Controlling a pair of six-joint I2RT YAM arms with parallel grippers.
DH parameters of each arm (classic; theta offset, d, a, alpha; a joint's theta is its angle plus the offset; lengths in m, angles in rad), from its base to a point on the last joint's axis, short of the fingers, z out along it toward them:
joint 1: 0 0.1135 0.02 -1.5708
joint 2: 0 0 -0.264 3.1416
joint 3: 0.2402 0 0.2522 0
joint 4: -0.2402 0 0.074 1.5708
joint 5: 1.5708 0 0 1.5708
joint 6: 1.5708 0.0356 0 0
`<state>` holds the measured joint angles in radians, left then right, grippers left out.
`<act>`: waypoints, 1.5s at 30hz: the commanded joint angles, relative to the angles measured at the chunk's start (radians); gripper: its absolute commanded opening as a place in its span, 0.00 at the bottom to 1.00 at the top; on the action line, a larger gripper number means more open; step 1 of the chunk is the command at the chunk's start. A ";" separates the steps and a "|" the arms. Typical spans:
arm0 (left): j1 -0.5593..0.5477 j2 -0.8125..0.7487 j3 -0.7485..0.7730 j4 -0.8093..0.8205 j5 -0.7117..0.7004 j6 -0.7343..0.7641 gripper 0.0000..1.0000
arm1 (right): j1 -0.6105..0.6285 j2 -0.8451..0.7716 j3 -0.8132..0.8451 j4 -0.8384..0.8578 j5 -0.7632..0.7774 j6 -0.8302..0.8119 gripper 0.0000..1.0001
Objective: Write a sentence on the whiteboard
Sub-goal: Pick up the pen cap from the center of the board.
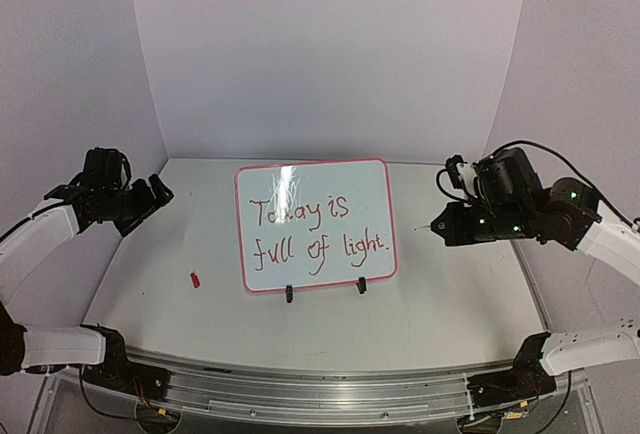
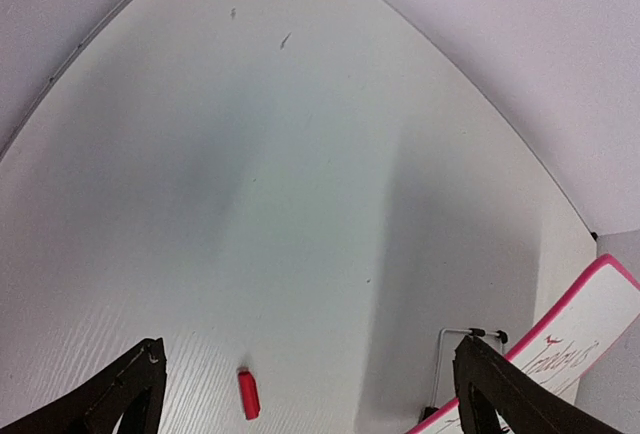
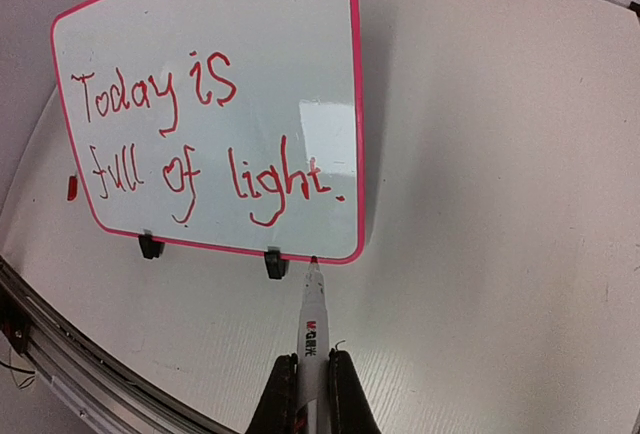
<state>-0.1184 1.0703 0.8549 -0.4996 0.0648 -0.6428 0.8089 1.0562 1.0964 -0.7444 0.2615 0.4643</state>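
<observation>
The whiteboard [image 1: 315, 224] stands upright mid-table on two black clip feet, pink-red framed, with red writing "Today is full of light." It also shows in the right wrist view [image 3: 210, 104] and, as a corner, in the left wrist view [image 2: 585, 339]. My right gripper [image 3: 310, 359] is shut on a white marker [image 3: 313, 319] with a red tip, held off the board to its right [image 1: 440, 226]. My left gripper [image 2: 305, 394] is open and empty, raised left of the board [image 1: 150, 199].
A small red marker cap [image 1: 196, 279] lies on the table left of the board, also in the left wrist view [image 2: 248, 394]. The table's walls rise close behind and at both sides.
</observation>
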 commanded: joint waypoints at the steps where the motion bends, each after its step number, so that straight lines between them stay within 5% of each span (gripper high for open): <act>1: 0.000 -0.003 -0.045 -0.174 0.001 -0.140 0.99 | -0.003 -0.042 -0.046 0.054 0.021 0.012 0.00; 10: -0.005 0.095 -0.056 -0.169 0.082 -0.170 0.91 | -0.002 -0.101 -0.122 0.053 0.088 0.001 0.00; 23: -0.160 0.338 -0.074 -0.104 0.069 -0.240 0.80 | -0.004 -0.128 -0.167 0.046 0.164 -0.016 0.00; 45: -0.224 0.534 -0.039 -0.082 0.067 -0.271 0.41 | -0.004 -0.142 -0.208 0.044 0.231 -0.006 0.00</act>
<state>-0.3342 1.5656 0.7920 -0.5723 0.1547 -0.8997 0.8074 0.9285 0.8964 -0.7124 0.4657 0.4534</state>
